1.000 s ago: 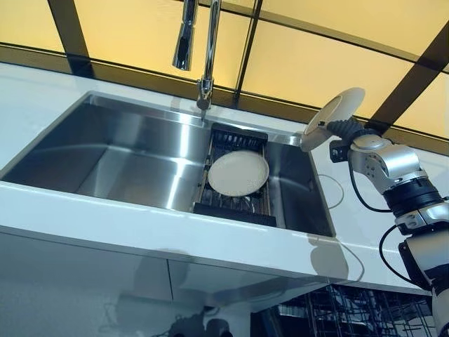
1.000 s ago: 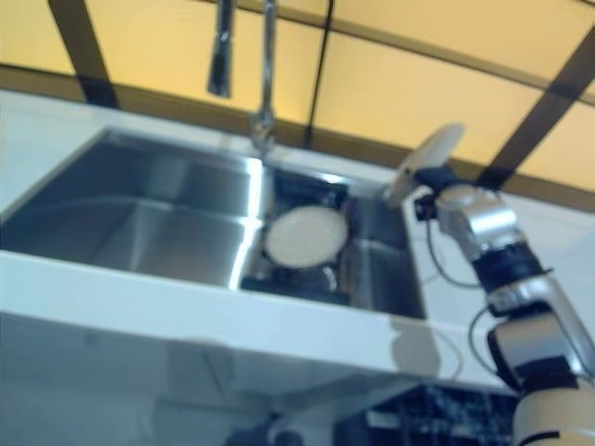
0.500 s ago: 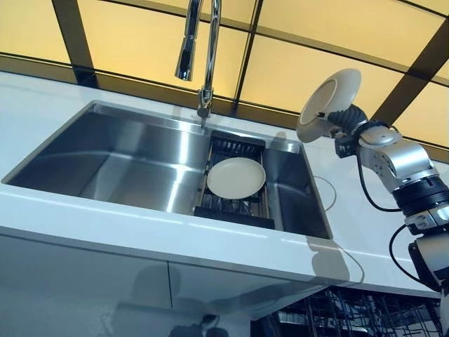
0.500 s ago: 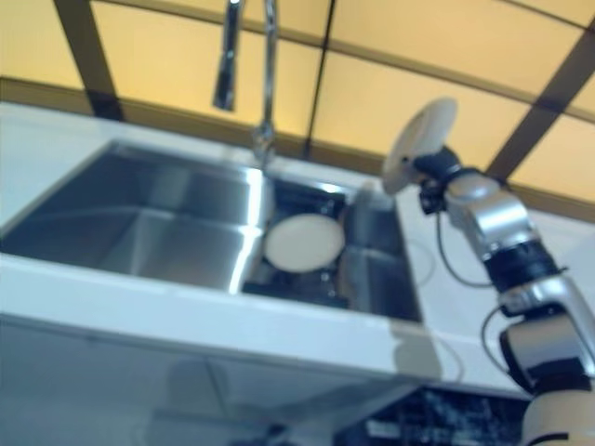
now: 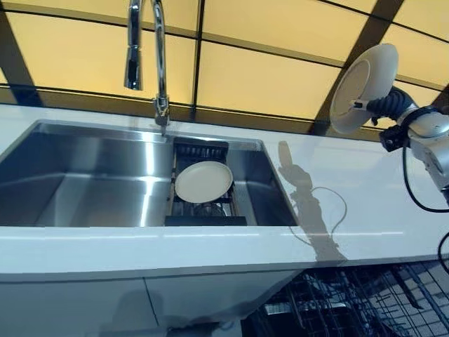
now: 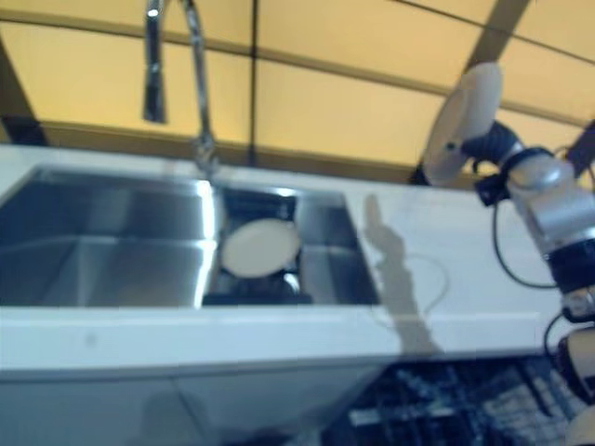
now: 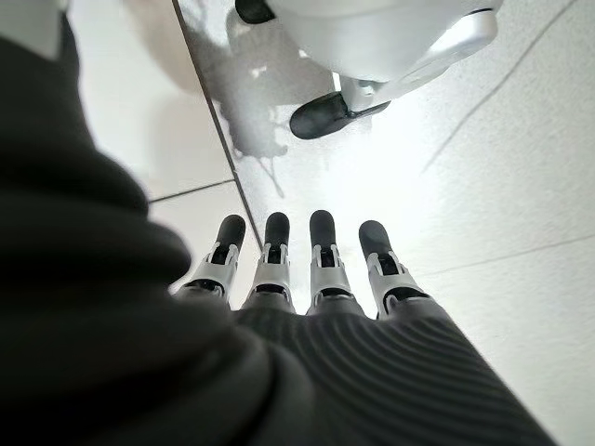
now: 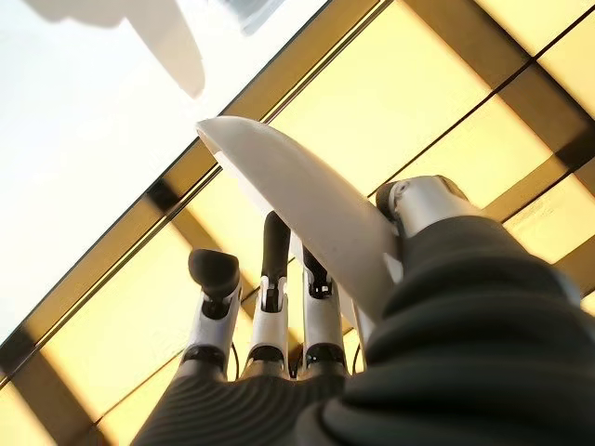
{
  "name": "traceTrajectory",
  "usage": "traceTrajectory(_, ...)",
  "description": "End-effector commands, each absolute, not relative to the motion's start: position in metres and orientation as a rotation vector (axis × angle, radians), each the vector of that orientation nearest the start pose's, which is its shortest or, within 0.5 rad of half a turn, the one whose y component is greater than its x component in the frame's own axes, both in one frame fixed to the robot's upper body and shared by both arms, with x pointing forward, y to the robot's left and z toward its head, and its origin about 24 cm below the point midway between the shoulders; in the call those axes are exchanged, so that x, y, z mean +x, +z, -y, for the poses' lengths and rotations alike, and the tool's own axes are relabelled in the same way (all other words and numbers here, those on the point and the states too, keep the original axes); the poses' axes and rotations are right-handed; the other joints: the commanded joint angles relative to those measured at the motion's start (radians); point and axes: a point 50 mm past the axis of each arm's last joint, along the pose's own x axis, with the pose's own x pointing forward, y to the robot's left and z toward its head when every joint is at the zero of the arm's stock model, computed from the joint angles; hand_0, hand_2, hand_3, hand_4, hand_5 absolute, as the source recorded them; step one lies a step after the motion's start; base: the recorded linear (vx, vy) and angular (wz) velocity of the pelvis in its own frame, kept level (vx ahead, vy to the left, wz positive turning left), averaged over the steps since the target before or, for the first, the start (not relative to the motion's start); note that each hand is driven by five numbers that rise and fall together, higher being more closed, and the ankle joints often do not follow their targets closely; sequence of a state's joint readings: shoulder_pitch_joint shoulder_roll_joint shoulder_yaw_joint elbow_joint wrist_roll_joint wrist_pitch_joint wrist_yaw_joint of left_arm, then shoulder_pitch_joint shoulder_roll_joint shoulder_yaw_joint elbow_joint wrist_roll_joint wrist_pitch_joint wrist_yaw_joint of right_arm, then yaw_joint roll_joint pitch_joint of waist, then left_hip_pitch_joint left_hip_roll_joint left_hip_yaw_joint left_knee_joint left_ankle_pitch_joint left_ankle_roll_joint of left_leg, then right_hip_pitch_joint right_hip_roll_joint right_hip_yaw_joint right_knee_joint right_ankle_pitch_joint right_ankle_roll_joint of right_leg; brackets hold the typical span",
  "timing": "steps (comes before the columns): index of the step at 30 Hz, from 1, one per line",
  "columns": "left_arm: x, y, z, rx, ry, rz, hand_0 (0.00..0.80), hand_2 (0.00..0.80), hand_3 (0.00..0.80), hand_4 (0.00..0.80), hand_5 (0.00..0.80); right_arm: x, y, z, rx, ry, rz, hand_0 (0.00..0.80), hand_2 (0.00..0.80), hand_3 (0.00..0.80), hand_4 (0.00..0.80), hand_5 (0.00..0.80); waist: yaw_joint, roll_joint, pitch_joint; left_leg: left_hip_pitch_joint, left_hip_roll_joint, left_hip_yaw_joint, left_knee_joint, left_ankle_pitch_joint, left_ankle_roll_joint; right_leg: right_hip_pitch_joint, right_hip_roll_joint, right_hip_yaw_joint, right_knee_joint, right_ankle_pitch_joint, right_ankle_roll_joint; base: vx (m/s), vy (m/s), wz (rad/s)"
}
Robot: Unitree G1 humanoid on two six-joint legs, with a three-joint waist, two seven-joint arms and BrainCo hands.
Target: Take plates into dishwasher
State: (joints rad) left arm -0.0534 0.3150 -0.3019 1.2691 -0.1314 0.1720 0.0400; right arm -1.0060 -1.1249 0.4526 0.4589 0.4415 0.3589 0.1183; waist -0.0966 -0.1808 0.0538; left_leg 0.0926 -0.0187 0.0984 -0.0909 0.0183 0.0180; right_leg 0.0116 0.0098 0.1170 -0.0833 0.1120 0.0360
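Note:
My right hand [image 5: 387, 105] is raised above the white counter at the right, shut on a cream plate [image 5: 363, 87] held on edge against the yellow wall. In the right wrist view the plate [image 8: 307, 218] is pinched between the thumb and the fingers [image 8: 270, 307]. A second cream plate [image 5: 203, 180] lies on the black rack [image 5: 203, 212] at the right end of the steel sink [image 5: 84, 175]. The dishwasher's wire rack [image 5: 365, 309] shows below the counter at the lower right. My left hand [image 7: 307, 279] shows only in its wrist view, fingers straight, pointing at the floor.
A tall chrome faucet [image 5: 156, 56] stands behind the sink. The white counter [image 5: 337, 182] runs along the front and to the right. Dark frame bars cross the yellow wall panels [image 5: 252, 70].
The right hand has lifted the plate higher and carried it right, away from the sink. The camera has also swung right, so the sink now sits further left.

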Motion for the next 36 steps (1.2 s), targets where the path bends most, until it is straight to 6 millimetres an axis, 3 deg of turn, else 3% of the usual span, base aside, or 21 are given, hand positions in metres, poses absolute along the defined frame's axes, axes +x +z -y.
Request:
traceTrajectory(1,0.086,-0.155,-0.267,0.480,0.048,-1.416,0.000,0.000,0.000,0.000,0.000,0.330,0.321,0.331,-0.806,-0.207,0.082,0.800,0.800,0.800,0.800,0.800,-0.011,0.027,-0.032,0.012,-0.014,0.031,0.004,-0.095,0.051,-0.023,0.041,0.014,0.035,-0.021,0.040,-0.014,-0.009,-0.21)
traceTrajectory(16,0.089,-0.154,-0.269,0.496,0.025,-1.419,0.000,0.000,0.000,0.000,0.000,0.278,0.266,0.388,-0.891,-0.160,-0.133,0.800,0.800,0.800,0.800,0.800,-0.120,0.043,-0.048,0.013,0.008,0.132,0.004,-0.109,0.053,-0.050,0.052,0.056,0.022,-0.001,0.055,-0.009,-0.040,-0.22)
traceTrajectory(24,0.093,-0.152,-0.271,0.503,0.025,-1.410,0.000,0.000,0.000,0.000,0.000,0.251,0.226,0.403,-0.894,-0.100,-0.236,0.800,0.800,0.800,0.800,0.800,-0.161,0.057,-0.041,0.012,0.014,0.170,0.004,-0.117,0.055,-0.060,0.054,0.055,0.019,0.000,0.058,0.004,-0.083,-0.15)
traceTrajectory(27,0.095,-0.151,-0.272,0.508,0.018,-1.405,0.000,0.000,0.000,0.000,0.000,0.242,0.215,0.406,-0.938,-0.077,-0.276,0.800,0.800,0.800,0.800,0.800,-0.176,0.074,-0.034,0.015,0.016,0.166,0.004,-0.131,0.055,-0.054,0.054,0.046,0.017,-0.012,0.062,0.018,-0.089,-0.05)
traceTrajectory(36,0.112,-0.146,-0.274,0.543,0.001,-1.357,0.000,0.000,0.000,0.000,0.000,0.234,0.205,0.408,-1.070,-0.041,-0.330,0.800,0.800,0.800,0.800,0.800,-0.185,0.111,0.015,-0.023,0.010,0.168,0.004,-0.115,0.050,-0.089,0.050,0.034,0.024,-0.016,0.058,-0.050,-0.115,-0.04)
